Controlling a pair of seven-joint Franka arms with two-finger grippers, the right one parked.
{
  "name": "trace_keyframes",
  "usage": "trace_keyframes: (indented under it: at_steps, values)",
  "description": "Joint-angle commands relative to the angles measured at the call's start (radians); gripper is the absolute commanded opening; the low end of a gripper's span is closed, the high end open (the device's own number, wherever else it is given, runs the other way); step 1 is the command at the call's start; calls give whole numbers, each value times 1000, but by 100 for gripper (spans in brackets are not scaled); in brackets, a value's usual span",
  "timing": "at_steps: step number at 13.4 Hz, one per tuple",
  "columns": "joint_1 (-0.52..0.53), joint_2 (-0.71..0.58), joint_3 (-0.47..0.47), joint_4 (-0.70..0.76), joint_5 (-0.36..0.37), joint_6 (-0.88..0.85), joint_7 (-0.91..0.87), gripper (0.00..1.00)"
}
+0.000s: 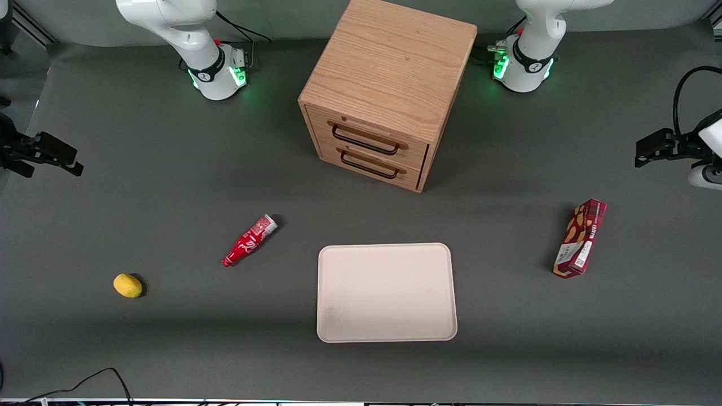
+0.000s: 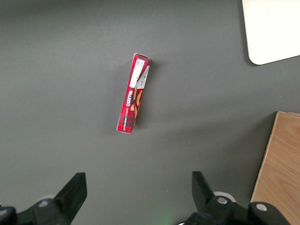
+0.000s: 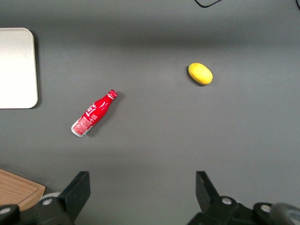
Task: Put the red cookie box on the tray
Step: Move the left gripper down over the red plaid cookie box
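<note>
Front view. The red cookie box [image 1: 580,239] is a long, slim, dark-red carton with tan cookie pictures on its upper face and a white label panel at the end nearer the camera. It lies flat on the grey table [image 1: 169,186] toward the working arm's end, its long axis running roughly from 12 to 6 o'clock with a slight tilt. The tray [image 1: 387,292], cream-beige with rounded corners and a low rim, lies well apart from the box, in front of the wooden drawer cabinet [image 1: 388,90] and nearer the camera than it. Bare table lies between box and tray. A small red bottle [image 1: 249,240] and a yellow lemon [image 1: 128,285] lie toward the parked arm's end. The gripper [image 1: 654,148] shows at the frame edge, farther from the camera than the box; from the box it sits at about 1 o'clock. Its height above the table is hard to judge here.

Left wrist view. The box [image 2: 133,93] lies alone on open table, all four edges free of neighbours. One corner of the tray [image 2: 272,28] and one edge of the cabinet [image 2: 279,168] appear, both well apart from the box. The gripper [image 2: 139,197] hangs above the table, its two dark fingers [image 2: 75,190] spread wide with nothing between them.

Right wrist view. The bottle [image 3: 93,113], the lemon [image 3: 200,73] and a tray edge [image 3: 18,68] are visible.
</note>
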Motion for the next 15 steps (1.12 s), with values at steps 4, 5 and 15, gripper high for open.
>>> trace_keyframes:
  at_steps: [4, 5, 15]
  values:
    - [8, 13, -16, 35, -4, -34, -14, 100]
    - [9, 13, -14, 32, -2, -32, -2, 100]
    - [120, 100, -6, -253, -10, 280, 90, 100]
